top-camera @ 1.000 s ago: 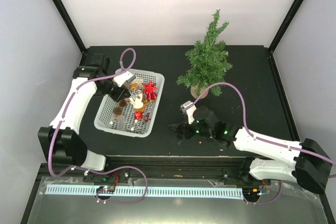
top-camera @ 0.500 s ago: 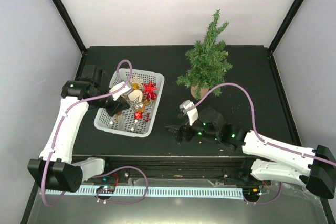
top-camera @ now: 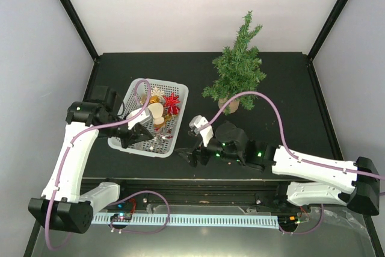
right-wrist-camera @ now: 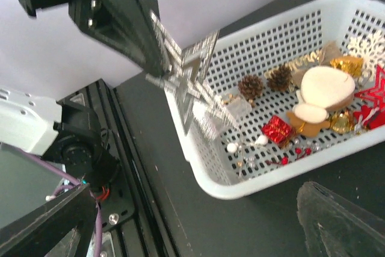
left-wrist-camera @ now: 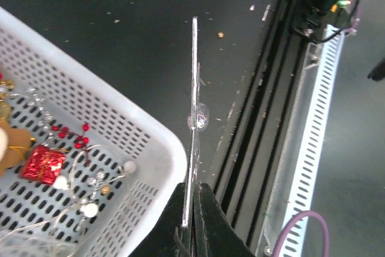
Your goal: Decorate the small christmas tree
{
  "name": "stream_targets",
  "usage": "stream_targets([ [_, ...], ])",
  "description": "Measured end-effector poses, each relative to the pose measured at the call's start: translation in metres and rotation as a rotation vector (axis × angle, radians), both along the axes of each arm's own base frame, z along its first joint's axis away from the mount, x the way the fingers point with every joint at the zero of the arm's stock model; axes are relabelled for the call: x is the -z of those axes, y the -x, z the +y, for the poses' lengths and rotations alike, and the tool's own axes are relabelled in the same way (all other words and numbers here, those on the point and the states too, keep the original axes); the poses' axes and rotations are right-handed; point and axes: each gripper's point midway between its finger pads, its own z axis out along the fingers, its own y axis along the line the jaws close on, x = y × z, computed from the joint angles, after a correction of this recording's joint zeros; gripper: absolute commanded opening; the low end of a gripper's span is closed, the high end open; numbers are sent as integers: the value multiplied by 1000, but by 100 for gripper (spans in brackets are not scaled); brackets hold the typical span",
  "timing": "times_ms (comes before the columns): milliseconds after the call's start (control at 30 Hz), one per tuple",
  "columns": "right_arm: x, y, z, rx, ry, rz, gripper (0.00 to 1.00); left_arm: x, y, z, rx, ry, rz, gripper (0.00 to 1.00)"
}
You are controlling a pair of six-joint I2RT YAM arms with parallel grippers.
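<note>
Black tabletop [top-camera: 289,88], pale walls [top-camera: 198,10]; white basket [top-camera: 179,91] and small christmas tree [top-camera: 236,70] apart.

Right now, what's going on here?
The left fingers are shut on a silver star, holding it up by the near corner of the white basket of ornaments. The right fingers are open, low beside the basket and facing the star. The tree stands at the back with no ornament visible on it.
</note>
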Motion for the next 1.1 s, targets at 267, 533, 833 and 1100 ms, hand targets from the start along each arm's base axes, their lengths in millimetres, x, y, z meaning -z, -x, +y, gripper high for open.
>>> stream_targets([
  [267, -35, -2, 5, -8, -35, -62, 92, -9, 25, -7, 76, 35, -29, 1],
  [533, -28, -5, 9, -17, 21, -75, 92, -12, 40, -18, 151, 50, -37, 2],
  [833, -32, -5, 19, -43, 39, -86, 90, -14, 52, -23, 201, 50, -46, 2],
  [1100, -29, 5, 31, -128, 43, -74, 81, -14, 58, -23, 220, 35, -57, 2],
])
